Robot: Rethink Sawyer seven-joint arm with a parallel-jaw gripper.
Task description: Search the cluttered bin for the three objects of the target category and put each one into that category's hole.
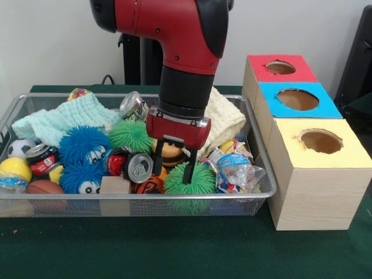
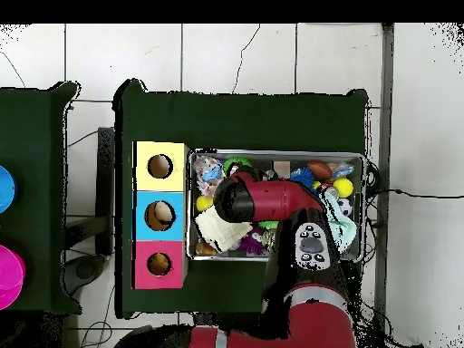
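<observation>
Wire-mesh bin (image 1: 35, 200) of toys and unreadable cans, jaws (image 1: 173, 165) open, empty, above green puff ball (image 1: 189, 180).

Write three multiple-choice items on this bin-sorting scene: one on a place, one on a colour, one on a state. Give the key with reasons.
1. Where does the end effector hang?
A. Over the wire mesh basket
B. Over the yellow-topped box
C. Over bare table

2. What colour is the top of the box farthest from the camera in the front view?
A. Blue
B. Red
C. Yellow

3. How is the end effector?
A. Shut on a can
B. Open, holding nothing
C. Shut on a cloth

Key: 1 A, it hangs among the toys, above a green puff ball. 2 B, the red-topped box stands rearmost. 3 B, its fingers stand apart with nothing between them.
</observation>
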